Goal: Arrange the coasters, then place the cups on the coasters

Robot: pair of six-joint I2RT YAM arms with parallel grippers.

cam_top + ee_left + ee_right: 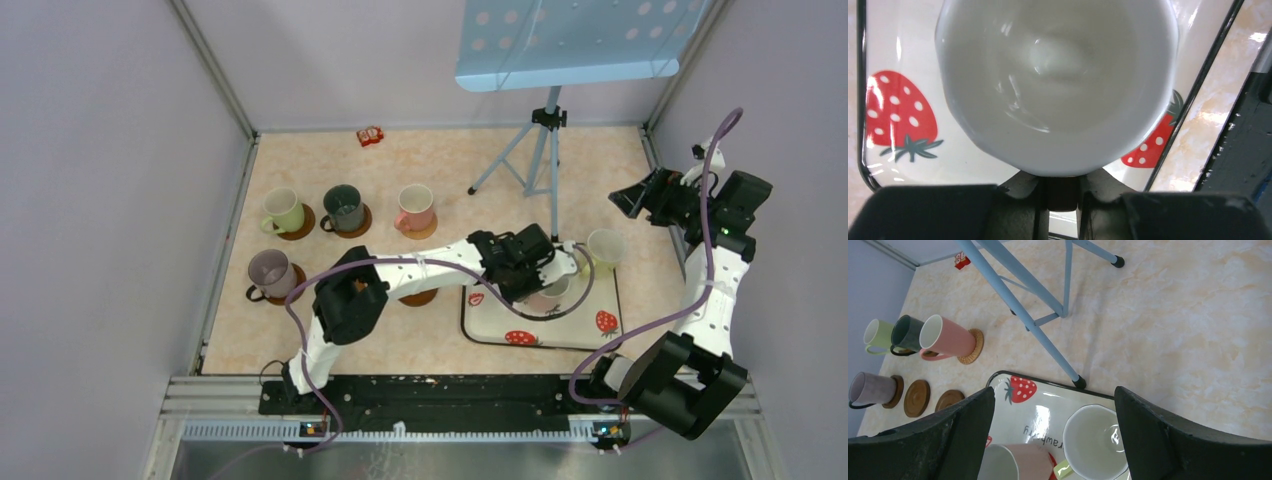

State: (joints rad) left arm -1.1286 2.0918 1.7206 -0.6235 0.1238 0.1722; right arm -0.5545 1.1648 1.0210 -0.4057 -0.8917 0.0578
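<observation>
Pale lilac walls box in a marbled beige bench (440,165), with a blue music stand (570,45) planted at its far side. Four cups already sit on coasters along the left: a yellow-green cup (283,210), a dark green cup (343,208) and a pink cup (415,208) in the far row, and a mauve cup (270,272) nearer. Each is set roughly centred, so its brown disc shows around the base. Two empty coasters (917,397) lie flat just beside the mauve one, continuing that near row; I take them as the slots for the last two cups. Those cups stand on the strawberry-print tray (470,330) to the right: a light pink cup (1058,75) and, beyond it, a pale cup with a green handle (1095,440), both upright with nothing inside. The left hand (1062,200) is stretched across to the tray, its fingers pressed in on a narrow dark piece at the light pink cup's near rim, most likely the handle — a hold that should keep the cup level for carrying. Whether its base is off the tray I cannot tell. The right hand (638,203) hangs over the bench's right side, fingers spread wide and holding nothing — probably parked clear of the left arm's path.
</observation>
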